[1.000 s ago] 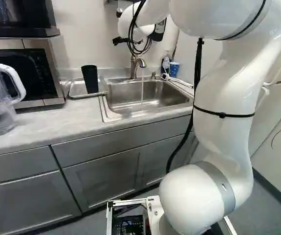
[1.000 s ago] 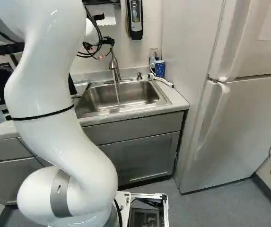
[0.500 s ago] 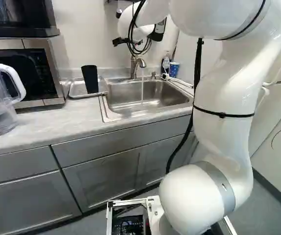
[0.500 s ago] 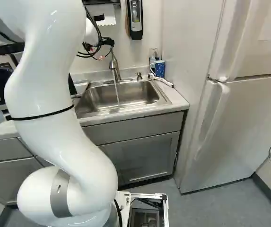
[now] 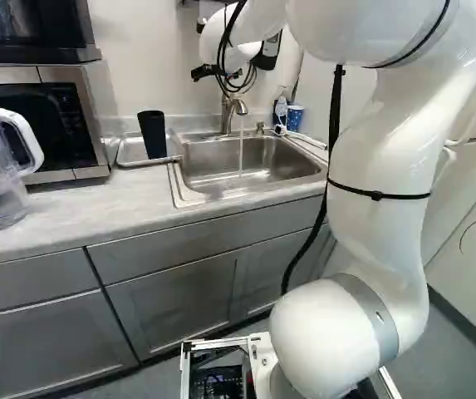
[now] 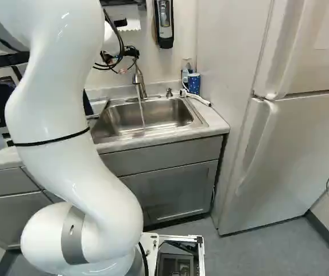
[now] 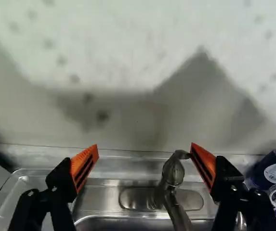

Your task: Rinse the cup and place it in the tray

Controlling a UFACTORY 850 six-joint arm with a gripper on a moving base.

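Cup (image 5: 154,135) in tray (image 5: 128,153): probably light, stiff, slippery when wet; best gripped mid-wall. Gripper (image 7: 144,146): spread wide, empty.

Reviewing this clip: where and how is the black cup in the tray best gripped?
I'd grip the black cup around mid-body, coming in level from the counter's front, with the gripper's open fingers either side. It stands tall and narrow, well above the tray's low rim, and the wall behind leaves less room there.
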